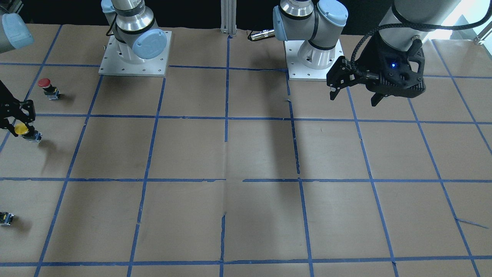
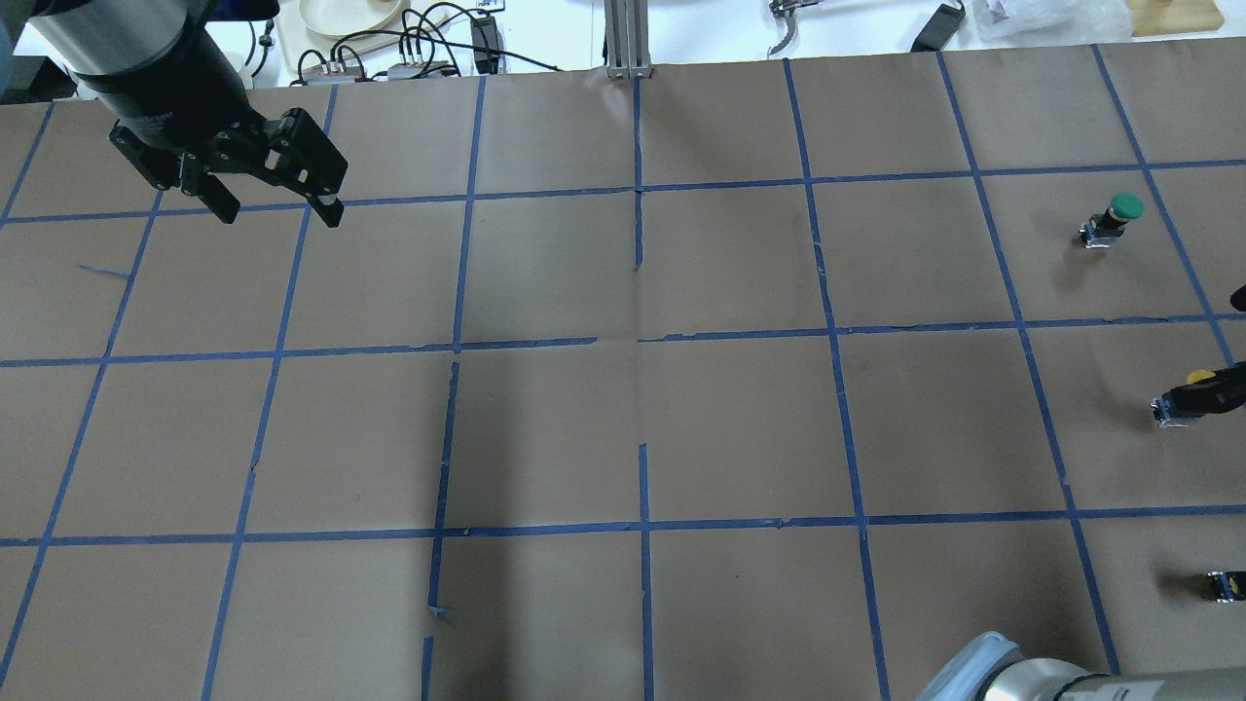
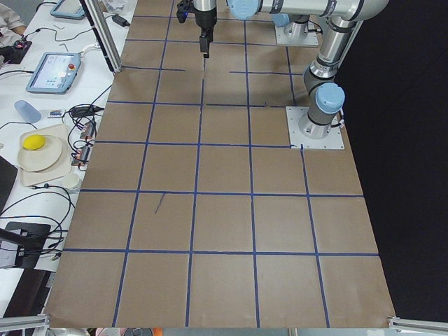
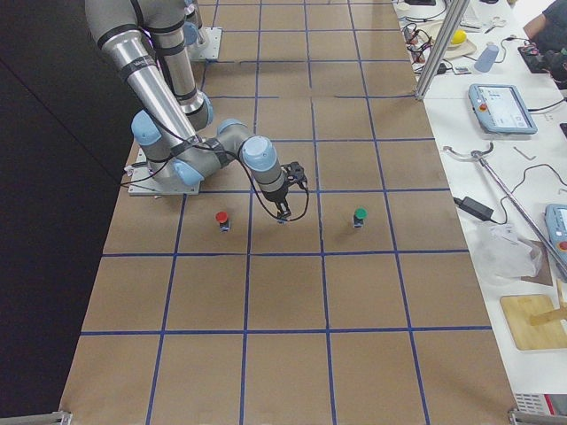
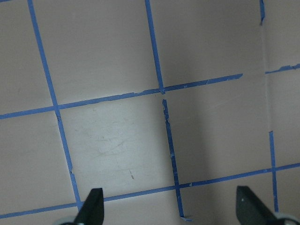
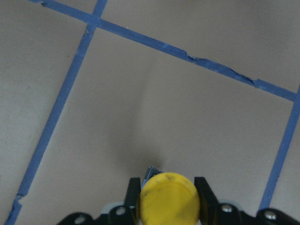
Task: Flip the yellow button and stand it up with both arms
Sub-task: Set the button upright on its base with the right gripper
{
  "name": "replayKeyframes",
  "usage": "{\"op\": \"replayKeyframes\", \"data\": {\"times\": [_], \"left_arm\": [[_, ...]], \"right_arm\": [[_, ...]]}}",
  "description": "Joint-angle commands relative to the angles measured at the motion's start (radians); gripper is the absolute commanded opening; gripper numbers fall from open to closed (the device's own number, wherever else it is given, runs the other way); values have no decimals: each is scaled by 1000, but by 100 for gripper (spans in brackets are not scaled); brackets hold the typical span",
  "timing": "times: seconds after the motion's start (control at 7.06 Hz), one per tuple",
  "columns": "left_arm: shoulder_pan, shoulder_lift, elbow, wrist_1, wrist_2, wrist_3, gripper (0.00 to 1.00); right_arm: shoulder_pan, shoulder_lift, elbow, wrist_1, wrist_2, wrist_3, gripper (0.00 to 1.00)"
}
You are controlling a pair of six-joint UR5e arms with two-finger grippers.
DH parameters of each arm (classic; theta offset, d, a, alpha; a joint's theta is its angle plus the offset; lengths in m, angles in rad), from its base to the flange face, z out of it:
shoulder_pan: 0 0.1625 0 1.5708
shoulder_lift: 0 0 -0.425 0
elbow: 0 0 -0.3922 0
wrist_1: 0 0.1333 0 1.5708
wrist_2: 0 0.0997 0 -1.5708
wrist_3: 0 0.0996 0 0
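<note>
The yellow button (image 6: 168, 198) has its round yellow cap between the fingers of my right gripper (image 6: 168, 199), which is shut on it. Its grey body pokes out behind the cap. In the front view the button (image 1: 22, 129) is at the far left edge, low over the paper; I cannot tell whether it touches. In the overhead view the right gripper (image 2: 1202, 387) is at the right edge. My left gripper (image 1: 354, 98) is open and empty, high over the far side of the table (image 2: 280, 214), far from the button.
A red-capped button (image 1: 45, 84) stands one square from the yellow one. A green-capped button (image 2: 1119, 209) stands on its other side. The tiny block (image 1: 5, 218) at the front view's left edge is the green-capped button's base. Blue tape lines cross the brown paper.
</note>
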Motion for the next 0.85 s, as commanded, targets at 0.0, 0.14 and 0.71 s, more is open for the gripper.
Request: {"op": "replayKeyframes", "data": {"times": [0.0,0.14,0.71], "left_arm": [[3,7,-4,-10,3,-51,100],[3,11,1,-5,2,-58,100],[6,3,-2,-3,0,-58,100]], "right_arm": [[-10,30,0,-37,20,-14,16],[-10,32,-1,-38,78,-14,16],[-10,36,-3,-38,80,-15,72]]}}
